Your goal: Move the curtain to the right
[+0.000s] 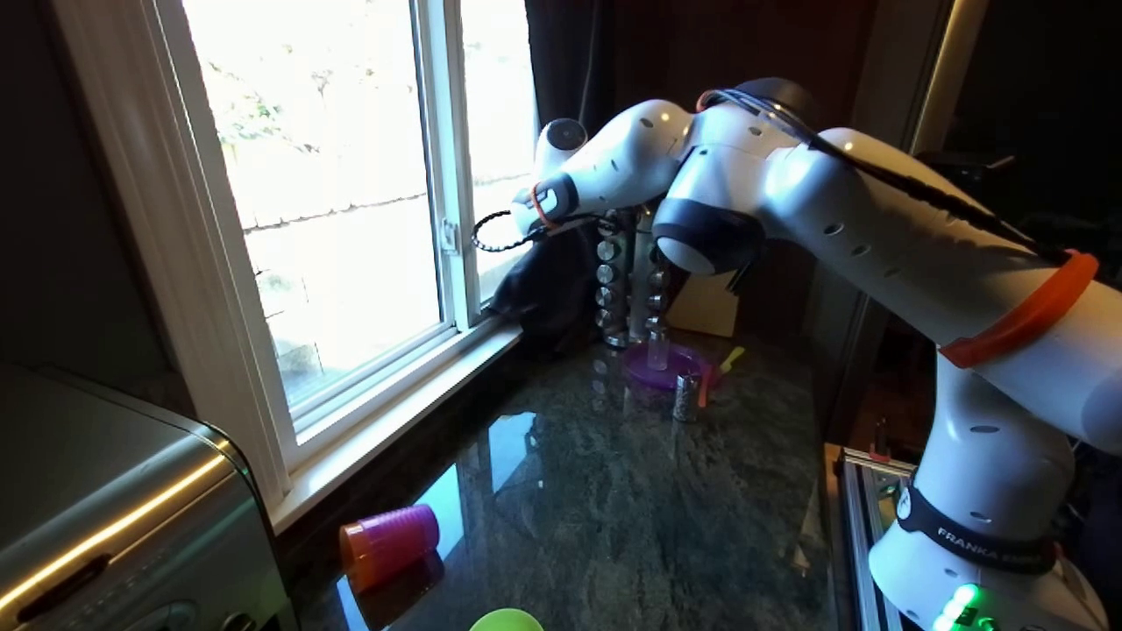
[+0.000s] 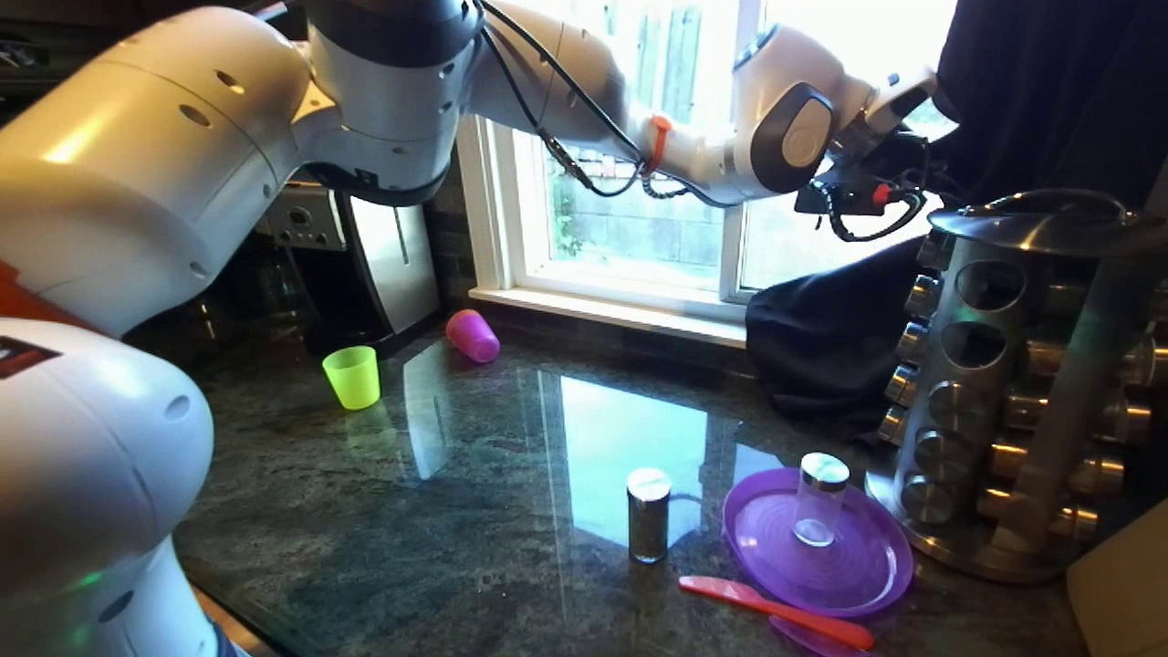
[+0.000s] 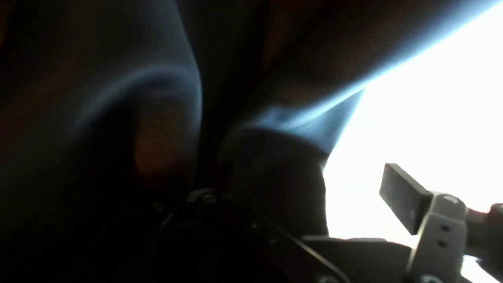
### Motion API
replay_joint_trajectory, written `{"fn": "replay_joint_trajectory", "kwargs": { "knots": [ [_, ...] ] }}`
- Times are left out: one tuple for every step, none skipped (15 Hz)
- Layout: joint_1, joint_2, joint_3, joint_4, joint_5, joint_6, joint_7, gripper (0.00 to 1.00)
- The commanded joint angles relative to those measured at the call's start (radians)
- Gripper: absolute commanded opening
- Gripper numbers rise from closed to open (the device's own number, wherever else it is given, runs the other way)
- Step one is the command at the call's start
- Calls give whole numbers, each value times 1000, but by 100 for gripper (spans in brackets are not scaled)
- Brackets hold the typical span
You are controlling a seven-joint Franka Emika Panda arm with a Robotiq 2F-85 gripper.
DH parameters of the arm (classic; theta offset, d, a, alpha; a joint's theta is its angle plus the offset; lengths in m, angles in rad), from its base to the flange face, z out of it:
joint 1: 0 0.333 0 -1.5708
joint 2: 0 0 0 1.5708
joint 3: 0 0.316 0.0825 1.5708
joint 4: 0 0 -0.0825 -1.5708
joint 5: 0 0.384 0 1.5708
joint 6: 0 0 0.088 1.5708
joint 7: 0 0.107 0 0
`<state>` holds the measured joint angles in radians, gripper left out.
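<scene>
most of the wrist view is taken up by the dark curtain (image 3: 177,88), which is seen in deep, soft folds. along its slanting edge, a bluish rim is lent by the white glare (image 3: 416,114) at the right. the gripper (image 3: 314,192) is shown at the bottom with its fingers (image 3: 406,200) spread wide apart: one is set off plainly against the glare, while the other is nearly lost in shadow before the curtain; whether the curtain is touched there cannot be told.

Arm (image 1: 877,228): bent, extended toward the curtain (image 2: 1031,100)
Wrist (image 2: 785,91): near the curtain
End effector (image 3: 310,192): fingers (image 3: 404,198) apart, at the curtain's edge
</scene>
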<state>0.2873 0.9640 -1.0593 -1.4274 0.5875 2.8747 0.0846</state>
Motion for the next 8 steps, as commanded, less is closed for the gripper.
{"fn": "replay_joint_trajectory", "kwargs": {
  "knots": [
    [71, -207, 88, -149, -13, -32, -217, 100],
    [89, -241, 92, -177, -18, -47, -258, 100],
    [107, -280, 98, -203, -18, -68, -296, 100],
    [134, -322, 96, -239, -21, -87, -332, 100],
    [159, -361, 91, -267, -22, -116, -362, 100],
    [187, -398, 82, -294, -25, -145, -390, 100],
    [211, -434, 74, -319, -28, -176, -416, 100],
    [232, -471, 68, -342, -31, -208, -442, 100]
  ]
}}
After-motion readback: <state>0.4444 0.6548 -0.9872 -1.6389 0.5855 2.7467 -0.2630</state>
